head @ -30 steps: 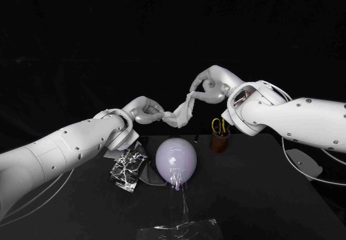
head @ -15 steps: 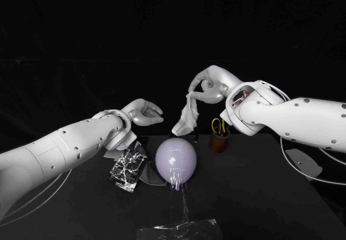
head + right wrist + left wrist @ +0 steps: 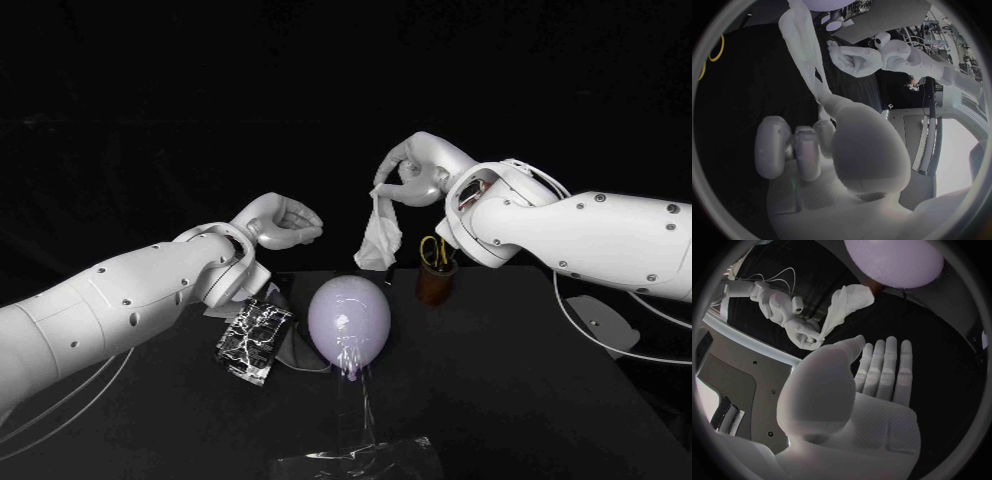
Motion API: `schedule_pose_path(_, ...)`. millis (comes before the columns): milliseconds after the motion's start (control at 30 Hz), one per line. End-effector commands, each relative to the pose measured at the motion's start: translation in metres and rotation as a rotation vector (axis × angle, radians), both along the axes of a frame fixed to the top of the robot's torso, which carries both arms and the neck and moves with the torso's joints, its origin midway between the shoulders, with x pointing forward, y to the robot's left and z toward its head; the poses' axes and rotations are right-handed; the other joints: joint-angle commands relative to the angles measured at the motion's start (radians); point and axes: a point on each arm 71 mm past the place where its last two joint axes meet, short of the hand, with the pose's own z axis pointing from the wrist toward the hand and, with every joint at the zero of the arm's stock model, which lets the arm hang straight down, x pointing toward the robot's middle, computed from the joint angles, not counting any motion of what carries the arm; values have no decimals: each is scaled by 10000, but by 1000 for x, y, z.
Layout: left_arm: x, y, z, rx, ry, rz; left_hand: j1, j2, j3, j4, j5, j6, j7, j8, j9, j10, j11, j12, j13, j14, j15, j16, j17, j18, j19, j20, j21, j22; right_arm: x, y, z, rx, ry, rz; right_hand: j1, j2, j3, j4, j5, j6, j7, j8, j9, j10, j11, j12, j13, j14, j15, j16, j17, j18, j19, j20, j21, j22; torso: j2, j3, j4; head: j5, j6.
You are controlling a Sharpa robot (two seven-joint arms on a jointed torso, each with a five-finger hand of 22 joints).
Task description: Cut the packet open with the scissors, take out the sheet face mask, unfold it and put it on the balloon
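Observation:
My right hand (image 3: 408, 180) is raised above the back of the table and pinches the top of the white sheet mask (image 3: 379, 238), which hangs down crumpled and still folded. That mask (image 3: 804, 50) runs from my right hand (image 3: 817, 145) toward the balloon. My left hand (image 3: 278, 222) hovers to the mask's left, apart from it and holding nothing, fingers loosely bent. The left wrist view shows its bare palm (image 3: 873, 390), with the mask (image 3: 845, 305) and right hand (image 3: 795, 322) beyond. The pale lilac balloon (image 3: 351, 320) lies below the mask. The silver-black packet (image 3: 254, 340) lies left of the balloon.
A brown cup (image 3: 436, 282) behind and right of the balloon holds the yellow-handled scissors (image 3: 436, 250). Crumpled clear plastic (image 3: 358, 460) lies at the table's front edge, joined to the balloon by a thin clear strip.
My left hand has let go of the mask and drawn back to the left. The mask, earlier stretched between both hands, now hangs from the right hand alone.

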Motion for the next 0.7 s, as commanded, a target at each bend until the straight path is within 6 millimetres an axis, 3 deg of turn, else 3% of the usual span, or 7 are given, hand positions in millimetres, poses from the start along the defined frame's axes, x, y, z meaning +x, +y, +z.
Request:
schedule_pose_path(33,-4,5,11,-1512,-753,676,165,65,-13,-150,-6,62,-5,23,-52,147,-39,167,60,222,-86,419,244,188,267,-82,287,148,3,1,-1,-275,166,-182,-20,39,58,12,53,62,12,43,12,534,-260,65,1184,1042,-60,42,2633,-162,394,-36,-20,2054,-5,9,12,-44,-21)
schedule_pose_path(133,-11,3,13,-1868,-781,704,333,218,-179,-481,-10,180,-55,43,-157,248,-128,482,195,189,-209,1148,726,150,461,-320,883,505,7,1,-1,-277,191,-323,-22,36,66,8,53,60,13,44,12,537,-260,70,1189,1042,-60,42,2633,-157,385,-36,-49,2047,-8,-3,41,-148,-19)
schedule_pose_path(267,-22,-6,12,-1958,-396,375,237,284,-391,-604,7,319,-124,78,-242,321,-205,755,318,156,-292,1728,1085,121,424,-462,1406,850,9,1,-2,-266,226,-388,-27,34,69,7,53,60,14,44,13,540,-259,75,1193,1042,-60,42,2633,-157,385,-37,-47,2048,-10,-21,9,-168,-13)
schedule_pose_path(367,-29,-15,9,-1957,38,9,-488,197,-723,-143,-15,506,-250,105,-316,584,-364,1114,490,551,-462,2427,1446,194,626,-573,1871,1120,9,3,-3,-256,238,-391,-27,34,69,7,53,60,14,44,13,540,-259,75,1193,1042,-60,42,2633,-157,385,-37,-47,2048,-14,-19,5,-151,18)
schedule_pose_path(400,-30,-17,8,-1966,134,-61,-488,197,-723,-143,-15,506,-250,105,-316,584,-364,1114,490,551,-462,2427,1446,194,626,-573,1871,1120,9,4,-3,-253,240,-386,-27,34,69,7,53,60,14,44,13,540,-259,75,1193,1042,-60,42,2633,-157,385,-37,-47,2048,-18,-20,9,-149,20)
schedule_pose_path(467,-34,-22,6,-2027,397,-214,-972,42,-930,254,-9,611,-344,98,-351,787,-459,1246,555,711,-548,2598,1525,200,728,-620,1989,1177,9,6,-3,-243,241,-355,-27,34,69,7,53,60,14,44,13,540,-259,75,1193,1042,-60,42,2633,-157,385,-37,-47,2048,-17,0,22,-135,34)
schedule_pose_path(700,-40,-37,2,-2186,1044,-544,-967,-80,-787,673,0,886,-512,5,-450,1110,-585,993,436,482,-598,2028,1271,179,570,-594,1824,1060,10,16,-5,-171,197,-244,-32,32,76,4,53,60,14,46,14,543,-259,80,1198,1042,-60,42,2633,-153,379,-37,-70,2042,-17,4,16,-125,71)
